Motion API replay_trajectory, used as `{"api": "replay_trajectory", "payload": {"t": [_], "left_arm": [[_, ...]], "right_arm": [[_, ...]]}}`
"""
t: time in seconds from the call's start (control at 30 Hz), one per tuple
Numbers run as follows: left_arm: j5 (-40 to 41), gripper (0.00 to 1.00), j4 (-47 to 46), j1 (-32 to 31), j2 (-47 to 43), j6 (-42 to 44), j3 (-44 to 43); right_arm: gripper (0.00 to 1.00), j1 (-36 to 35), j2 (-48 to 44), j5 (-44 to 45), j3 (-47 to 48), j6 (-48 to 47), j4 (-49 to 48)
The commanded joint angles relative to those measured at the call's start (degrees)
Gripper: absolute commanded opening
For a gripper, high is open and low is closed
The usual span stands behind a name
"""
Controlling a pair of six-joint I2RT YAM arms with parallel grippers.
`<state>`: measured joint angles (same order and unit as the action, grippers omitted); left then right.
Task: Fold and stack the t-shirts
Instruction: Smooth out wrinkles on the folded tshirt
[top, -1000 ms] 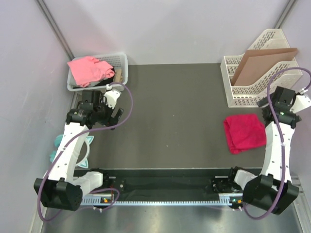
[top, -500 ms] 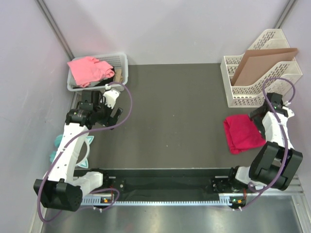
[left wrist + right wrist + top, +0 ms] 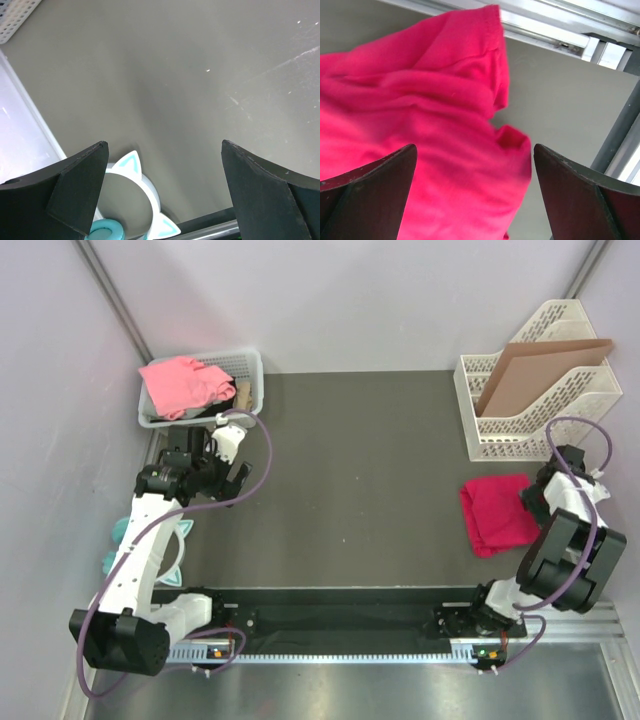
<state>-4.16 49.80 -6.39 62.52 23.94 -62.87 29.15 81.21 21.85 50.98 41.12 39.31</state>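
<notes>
**RISK: PARTIAL PINCH**

Crimson t-shirt (image 3: 502, 512) lies rumpled at frame right on the table (image 3: 370, 460). Salmon-pink t-shirt (image 3: 180, 383) sits in the upper-left basket (image 3: 257, 380). Right gripper (image 3: 475, 147), over the crimson cloth, and left gripper (image 3: 163, 145) are both wide open and empty. Catching a single fold would likely drag the bundle.

We note two t-shirts. The crimson-red t-shirt (image 3: 500, 515) lies on the dark table (image 3: 360, 460) at the right of the top view, slightly below mid-height. It is bunched into a rough square with soft folds. In the right wrist view it fills the left and centre, with one hemmed edge at the top. The salmon-pink t-shirt (image 3: 180, 380) lies crumpled in the white basket (image 3: 254, 380) at the upper left, covering its left part.
</notes>
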Motion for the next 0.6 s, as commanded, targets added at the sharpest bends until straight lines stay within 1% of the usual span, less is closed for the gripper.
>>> {"api": "replay_trajectory", "payload": {"t": [0.0, 0.13, 0.3, 0.37, 0.43, 0.57], "left_arm": [[1.88, 0.99, -0.41, 0.33, -1.52, 1.19, 0.82], [1.70, 0.99, -0.76, 0.68, -1.70, 1.19, 2.40], [1.27, 0.99, -1.11, 1.03, -1.79, 1.37, 2.93], [1.26, 0.99, -1.28, 1.21, -1.96, 1.63, 3.11], [1.18, 0.99, -1.46, 1.29, -1.97, 1.72, 3.37], [0.91, 0.99, -1.55, 1.38, -1.70, 1.98, 3.28]], "right_arm": [[1.00, 1.44, 2.90, 3.46, -1.32, -0.25, -3.89], [1.00, 1.79, 4.75, 4.78, -1.85, -0.08, -4.24], [1.00, 2.32, 3.26, 8.73, -1.24, 1.68, -1.52], [1.00, 2.32, -0.07, 8.30, -1.50, 1.50, -1.17], [1.00, 2.23, -3.75, 5.85, -1.67, 1.33, -0.73], [1.00, 1.62, -8.69, 3.38, -0.54, 0.62, 0.50]]}}
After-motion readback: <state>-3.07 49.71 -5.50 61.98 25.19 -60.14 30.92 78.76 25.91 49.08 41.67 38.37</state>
